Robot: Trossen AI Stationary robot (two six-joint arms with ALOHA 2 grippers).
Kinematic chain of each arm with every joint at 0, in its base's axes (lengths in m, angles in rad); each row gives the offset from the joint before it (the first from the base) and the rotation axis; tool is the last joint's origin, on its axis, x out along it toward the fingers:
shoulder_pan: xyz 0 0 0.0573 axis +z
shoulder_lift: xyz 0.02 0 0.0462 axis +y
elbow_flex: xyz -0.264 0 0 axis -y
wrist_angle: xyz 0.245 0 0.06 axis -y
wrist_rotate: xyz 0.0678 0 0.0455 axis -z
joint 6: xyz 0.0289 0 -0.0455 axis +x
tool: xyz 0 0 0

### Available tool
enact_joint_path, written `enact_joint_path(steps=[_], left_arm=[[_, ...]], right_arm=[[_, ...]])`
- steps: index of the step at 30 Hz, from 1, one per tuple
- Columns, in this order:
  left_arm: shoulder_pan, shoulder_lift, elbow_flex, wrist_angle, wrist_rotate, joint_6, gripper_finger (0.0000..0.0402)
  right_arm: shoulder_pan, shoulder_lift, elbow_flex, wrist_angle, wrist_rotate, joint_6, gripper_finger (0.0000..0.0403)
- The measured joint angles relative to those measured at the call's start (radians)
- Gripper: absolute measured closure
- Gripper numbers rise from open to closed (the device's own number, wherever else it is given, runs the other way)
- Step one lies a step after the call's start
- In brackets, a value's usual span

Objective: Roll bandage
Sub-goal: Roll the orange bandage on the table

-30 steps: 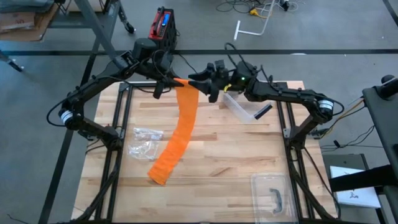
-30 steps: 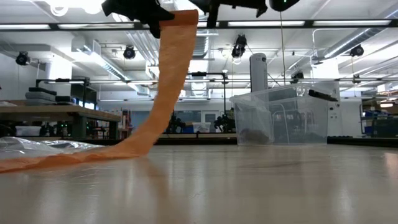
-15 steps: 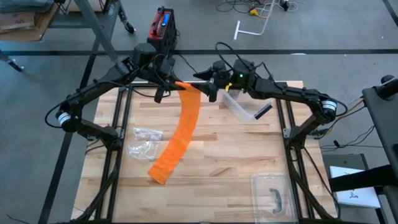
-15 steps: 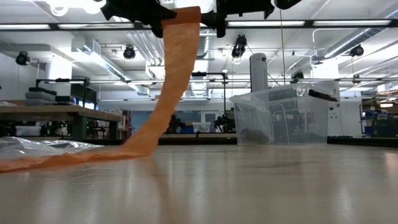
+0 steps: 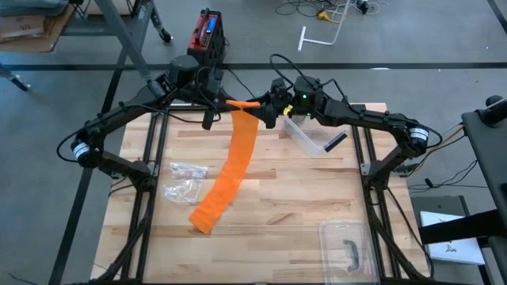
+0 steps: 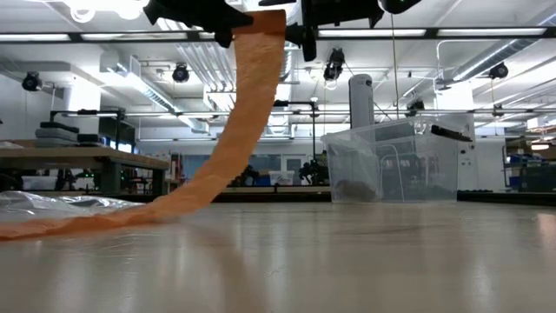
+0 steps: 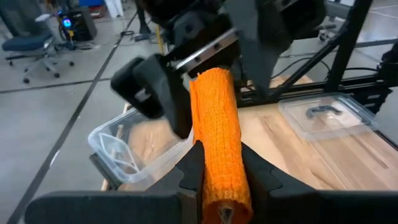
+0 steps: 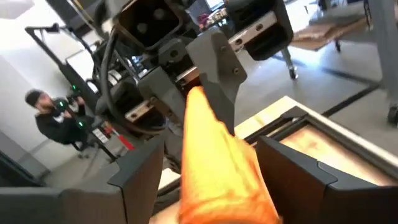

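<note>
Both arms reach inward and meet high over the far edge of the table [image 5: 269, 206]. The left gripper [image 5: 215, 103] and right gripper [image 5: 268, 109] face each other end to end, with the rolled top of the orange bandage [image 5: 234, 158] between them.

Left gripper: fingers closed on the roll. The left wrist view shows the dark fingers [image 7: 189, 168] pressed to either side of the orange cylinder [image 7: 217, 143], with the right gripper [image 7: 186, 74] at its far end. Right gripper: fingers [image 8: 140, 174] stand apart on either side of the roll [image 8: 217, 155], not clearly touching it; the left gripper [image 8: 205, 56] sits at the roll's far end.

Bandage: the rolled part is held in the air, its long axis running left to right between the grippers. From it the loose strip hangs down and runs toward the near left of the table, ending flat on the wood beside a clear plastic wrapper [image 5: 184, 180].

The low view alone shows the drop: the strip [image 6: 234, 130] falls from the grippers at the top of the frame in a curve, then lies along the tabletop to the left. It also shows a clear bin [image 6: 395, 165] standing upright at the far right. The high view shows that bin [image 5: 309, 136] just under the right arm, and its lid [image 5: 348, 245] lying apart at the near right corner.

The right wrist view takes in a seated person [image 8: 53, 118] in the room behind.
</note>
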Motion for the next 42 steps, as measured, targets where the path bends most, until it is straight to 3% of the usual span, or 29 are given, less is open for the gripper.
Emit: enact_joint_path(steps=[8,15,22,28,32,37,42], left_arm=[[-0.014,0.0,0.0,0.038,0.0,-0.004,0.0352],[-0.016,0.0,0.0,0.04,0.0,-0.021,0.0348],[0.002,-0.018,0.0,0.031,0.011,-0.029,0.0284],[0.007,-0.021,-0.007,0.016,0.054,0.017,0.0214],[0.007,-0.019,-0.023,0.054,0.057,0.02,0.019],[0.006,-0.017,-0.06,0.149,0.08,-0.041,0.0215],[-0.005,-0.016,-0.081,0.14,0.153,-0.056,0.0316]], right_arm=[[0.0,0.0,0.0,0.003,0.001,0.066,0.0193],[0.0,0.0,0.0,0.01,0.002,0.045,0.0265],[0.001,0.001,-0.002,0.099,-0.063,-0.017,0.0351],[0.002,-0.01,-0.002,0.16,-0.141,-0.04,0.0342],[0.01,-0.011,-0.002,0.197,-0.18,-0.04,0.0328],[0.012,-0.011,-0.002,0.201,-0.179,-0.041,0.0339],[0.011,-0.011,-0.001,0.226,-0.172,-0.062,0.0341]])
